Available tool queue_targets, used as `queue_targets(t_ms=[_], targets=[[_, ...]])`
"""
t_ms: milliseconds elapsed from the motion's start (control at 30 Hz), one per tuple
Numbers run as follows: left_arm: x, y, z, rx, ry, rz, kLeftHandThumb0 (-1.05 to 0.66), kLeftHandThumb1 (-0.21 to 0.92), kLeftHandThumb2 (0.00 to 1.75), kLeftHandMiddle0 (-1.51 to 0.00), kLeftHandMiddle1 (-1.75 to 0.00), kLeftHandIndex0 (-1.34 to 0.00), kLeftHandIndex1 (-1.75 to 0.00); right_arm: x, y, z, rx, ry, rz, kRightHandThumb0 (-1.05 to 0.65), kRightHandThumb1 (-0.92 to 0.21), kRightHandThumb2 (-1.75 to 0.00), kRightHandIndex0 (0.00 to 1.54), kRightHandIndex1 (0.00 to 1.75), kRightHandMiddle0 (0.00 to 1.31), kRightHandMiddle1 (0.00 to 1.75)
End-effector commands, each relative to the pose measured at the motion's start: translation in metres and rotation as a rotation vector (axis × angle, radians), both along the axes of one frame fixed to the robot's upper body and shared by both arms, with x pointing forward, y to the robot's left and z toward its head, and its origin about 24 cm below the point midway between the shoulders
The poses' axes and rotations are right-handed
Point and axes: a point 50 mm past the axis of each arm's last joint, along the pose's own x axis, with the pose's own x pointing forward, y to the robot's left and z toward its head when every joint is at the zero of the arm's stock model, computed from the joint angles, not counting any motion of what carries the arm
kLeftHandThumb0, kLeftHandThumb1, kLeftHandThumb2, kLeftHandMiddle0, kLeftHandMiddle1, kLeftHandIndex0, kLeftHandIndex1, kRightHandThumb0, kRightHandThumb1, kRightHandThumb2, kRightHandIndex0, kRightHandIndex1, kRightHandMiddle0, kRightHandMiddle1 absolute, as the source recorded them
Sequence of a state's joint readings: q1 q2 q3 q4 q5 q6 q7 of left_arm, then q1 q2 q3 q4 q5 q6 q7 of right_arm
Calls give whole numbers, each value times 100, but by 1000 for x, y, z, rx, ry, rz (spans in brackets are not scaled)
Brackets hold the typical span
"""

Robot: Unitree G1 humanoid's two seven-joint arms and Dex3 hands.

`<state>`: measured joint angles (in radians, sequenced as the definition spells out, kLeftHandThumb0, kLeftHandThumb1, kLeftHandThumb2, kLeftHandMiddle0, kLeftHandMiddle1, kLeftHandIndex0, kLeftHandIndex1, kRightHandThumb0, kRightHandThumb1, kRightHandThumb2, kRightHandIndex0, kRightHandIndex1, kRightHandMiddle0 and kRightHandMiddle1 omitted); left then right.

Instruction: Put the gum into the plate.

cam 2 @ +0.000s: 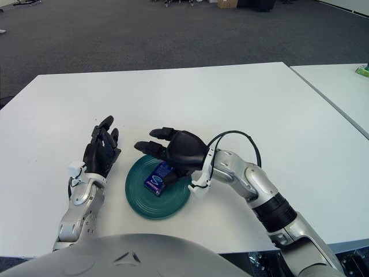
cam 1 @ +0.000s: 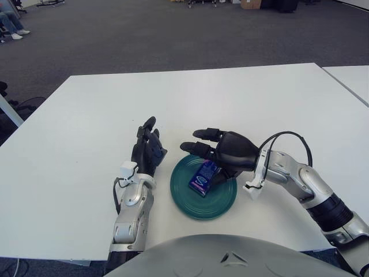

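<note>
Gum pack (cam 1: pixel 203 178) lies in the green plate (cam 1: pixel 222 205); right hand (cam 1: pixel 222 151) hovers over it, fingers spread, while left hand (cam 1: pixel 147 153) stands open beside the plate's left.

White table (cam 1: pixel 230 98) fills most of view. Second white table (cam 1: pixel 351 78) just beside its right edge (narrow gap between). Dark grey carpet (cam 1: pixel 144 34) beyond. Seated person's legs (cam 1: pixel 8 23) far left.
</note>
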<state>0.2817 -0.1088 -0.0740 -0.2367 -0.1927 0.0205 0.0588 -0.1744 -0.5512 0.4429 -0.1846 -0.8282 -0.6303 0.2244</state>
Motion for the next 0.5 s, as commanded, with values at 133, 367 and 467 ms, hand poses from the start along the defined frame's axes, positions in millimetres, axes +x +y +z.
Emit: queue_targets(t_ms=[133,367,467], targets=[[3,1,5,-33,-19,-10,-79,92,97,-21,-1,0,-57,4,-5,2,152,83,-74,-105,-92,-94,19,0,2,6],[3,1,3,-52,-18,1,-81,92,98,-24,-1,0,-60,10,-7,1,385,303,-185,-105,-92,-93,17,0,3,8],[2,1,2,-44,-21,1,-83,92,97,-25,-2,0,-63,14,-9,-1,479,402,-239,-105,-92,-92,16,0,3,9]])
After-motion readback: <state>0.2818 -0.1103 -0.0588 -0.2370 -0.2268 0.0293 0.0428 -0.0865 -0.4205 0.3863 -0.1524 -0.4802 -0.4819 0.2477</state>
